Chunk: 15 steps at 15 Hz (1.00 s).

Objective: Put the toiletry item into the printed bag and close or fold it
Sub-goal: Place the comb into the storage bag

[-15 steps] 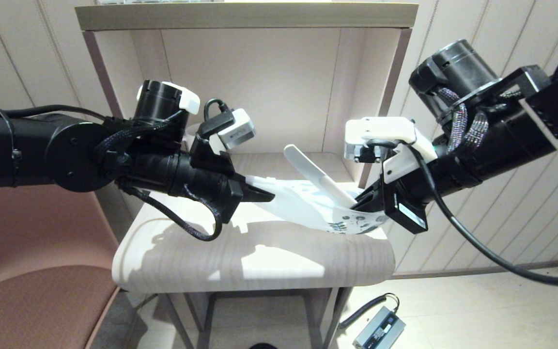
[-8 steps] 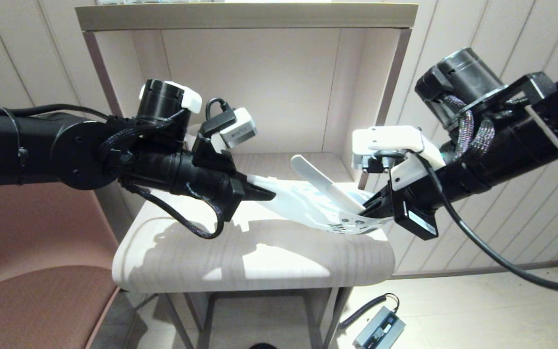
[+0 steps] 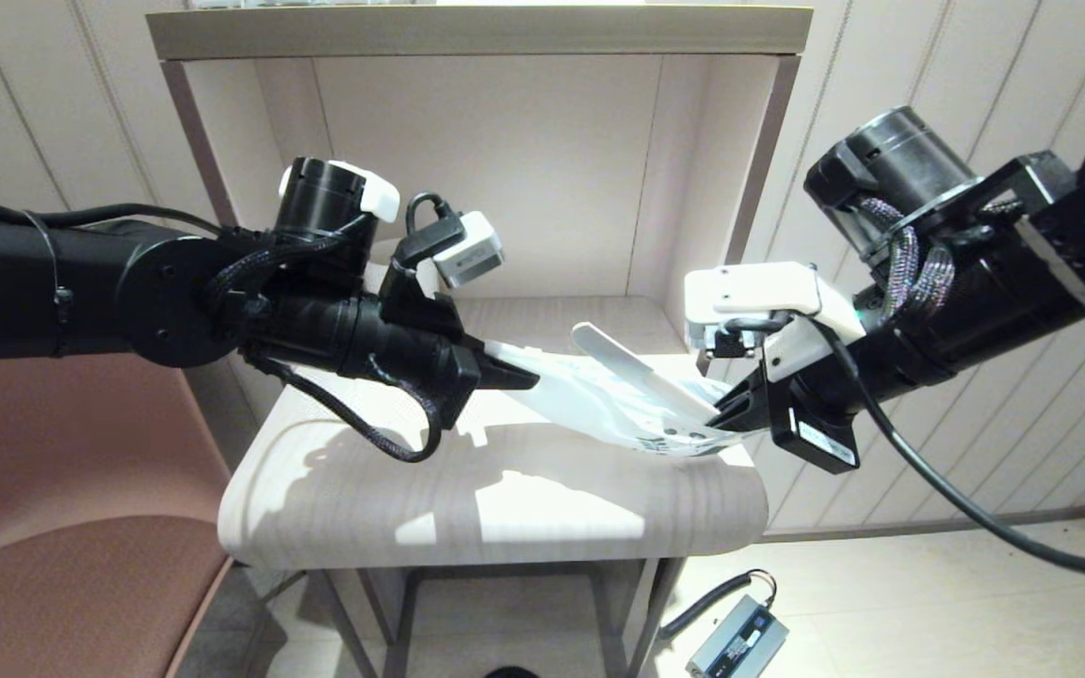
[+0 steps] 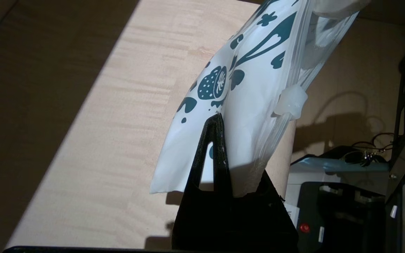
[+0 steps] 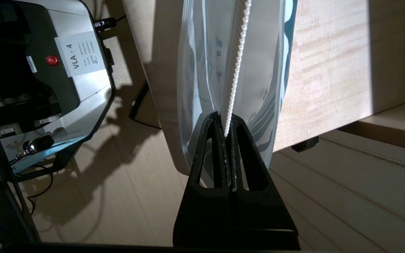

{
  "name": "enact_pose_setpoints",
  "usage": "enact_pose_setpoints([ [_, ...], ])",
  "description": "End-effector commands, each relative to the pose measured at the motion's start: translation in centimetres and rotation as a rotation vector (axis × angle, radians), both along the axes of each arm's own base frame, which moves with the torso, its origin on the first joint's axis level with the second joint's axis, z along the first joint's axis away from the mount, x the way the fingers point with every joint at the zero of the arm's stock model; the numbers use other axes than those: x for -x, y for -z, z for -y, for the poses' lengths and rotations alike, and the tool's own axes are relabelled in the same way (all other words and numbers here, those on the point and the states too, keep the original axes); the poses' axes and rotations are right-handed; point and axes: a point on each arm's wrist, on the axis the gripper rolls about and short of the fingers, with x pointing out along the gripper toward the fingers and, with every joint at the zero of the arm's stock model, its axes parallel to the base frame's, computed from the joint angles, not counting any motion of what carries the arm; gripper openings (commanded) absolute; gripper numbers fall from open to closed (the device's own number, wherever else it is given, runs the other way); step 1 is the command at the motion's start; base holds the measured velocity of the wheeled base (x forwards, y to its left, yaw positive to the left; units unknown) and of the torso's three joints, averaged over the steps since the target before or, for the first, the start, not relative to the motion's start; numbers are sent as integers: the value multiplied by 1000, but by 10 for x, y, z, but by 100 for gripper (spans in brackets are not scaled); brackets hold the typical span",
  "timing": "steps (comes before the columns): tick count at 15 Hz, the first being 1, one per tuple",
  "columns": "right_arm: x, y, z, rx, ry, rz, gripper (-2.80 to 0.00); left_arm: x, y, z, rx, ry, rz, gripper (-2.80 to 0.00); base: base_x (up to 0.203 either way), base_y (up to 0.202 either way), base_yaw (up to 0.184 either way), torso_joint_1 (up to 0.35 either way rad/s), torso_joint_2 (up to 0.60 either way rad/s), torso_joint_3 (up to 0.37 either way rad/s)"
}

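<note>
The printed bag [image 3: 590,405] hangs in the air above the table, stretched between both arms, with its leaf print [image 4: 220,80] toward the right end. My left gripper [image 3: 519,379] is shut on the bag's left corner, its tips [image 4: 218,119] pinching the white film near the zip slider [image 4: 290,102]. The white comb [image 3: 641,369] slants over the bag, its free end raised toward the back. My right gripper [image 3: 723,414] is shut on the comb's lower end. In the right wrist view the comb [image 5: 237,52] shows its teeth edge-on against the bag [image 5: 202,70]. I cannot tell whether its tip is inside.
A pale wooden table [image 3: 505,499] lies under the bag, with a shelf alcove [image 3: 505,169] behind it. A brown seat [image 3: 62,565] stands at the left. A small grey box with a cable [image 3: 736,645] lies on the floor at the right.
The comb has tipped flatter and lower toward the bag as my right gripper moved right and down. The left arm edged slightly right, still holding the bag.
</note>
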Motion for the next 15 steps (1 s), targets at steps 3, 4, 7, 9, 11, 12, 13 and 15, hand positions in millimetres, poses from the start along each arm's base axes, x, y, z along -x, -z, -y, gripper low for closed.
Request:
enact_pose_setpoints([
  [3,0,0,0,11,0,4,-280,-1,2,1,-1,5,-4,-280,0,0,0,0,0,0],
  [4,0,0,0,19,8,9,-273,-1,2,1,-2,5,-5,-280,0,0,0,0,0,0],
  [7,0,-1,0,21,9,15,0,0,5,1,-3,14,-18,-280,0,0,0,0,0,0],
  [9,0,0,0,24,8,13,0,0,5,0,-3,13,-16,-280,0,0,0,0,0,0],
  [11,0,-1,0,17,9,17,0,0,4,0,-1,14,-14,-280,0,0,0,0,0,0],
  [12,1,-4,0,9,9,25,0,0,4,0,-1,14,-13,-280,0,0,0,0,0,0],
  [13,3,-9,0,-2,9,40,0,-1,5,0,-2,12,-17,-280,0,0,0,0,0,0],
  [15,11,-25,3,-35,9,88,0,-1,5,1,0,11,-22,-280,0,0,0,0,0,0],
])
